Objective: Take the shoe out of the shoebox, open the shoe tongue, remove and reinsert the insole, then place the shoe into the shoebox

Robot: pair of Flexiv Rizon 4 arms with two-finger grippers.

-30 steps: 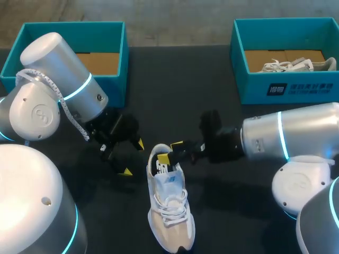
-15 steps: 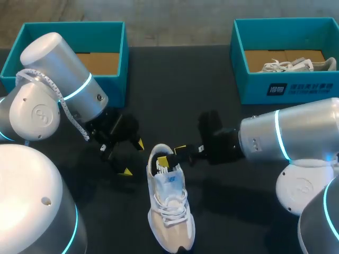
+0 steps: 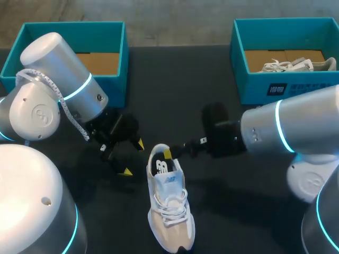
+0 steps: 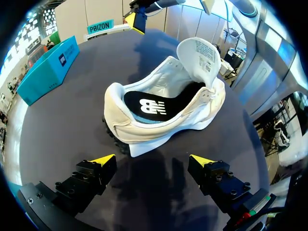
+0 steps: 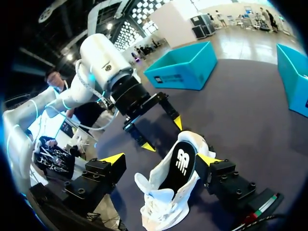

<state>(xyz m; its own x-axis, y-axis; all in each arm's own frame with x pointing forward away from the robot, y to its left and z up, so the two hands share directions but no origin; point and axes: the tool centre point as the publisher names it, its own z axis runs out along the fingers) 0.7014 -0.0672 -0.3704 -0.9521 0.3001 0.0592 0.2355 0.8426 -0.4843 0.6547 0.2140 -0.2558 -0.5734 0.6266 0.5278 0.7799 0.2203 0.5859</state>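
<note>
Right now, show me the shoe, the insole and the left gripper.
shoe (image 3: 170,207), head view, on the laces over its middle.
insole (image 4: 153,105), left wrist view, on its white logo.
left gripper (image 4: 153,161), left wrist view, midway between its two yellow tips.

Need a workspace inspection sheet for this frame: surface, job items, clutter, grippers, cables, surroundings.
Surface: dark table.
Job's things: white shoe upright on the table, tongue lifted, black insole inside; left shoebox shows cardboard floor; right shoebox holds a second shoe.
Clutter: nothing seen.
Grippers: left gripper open, shoe ahead, apart; right gripper open at the shoe's heel.
Cables: cable looped along the left arm.
Surroundings: nothing seen.
</note>
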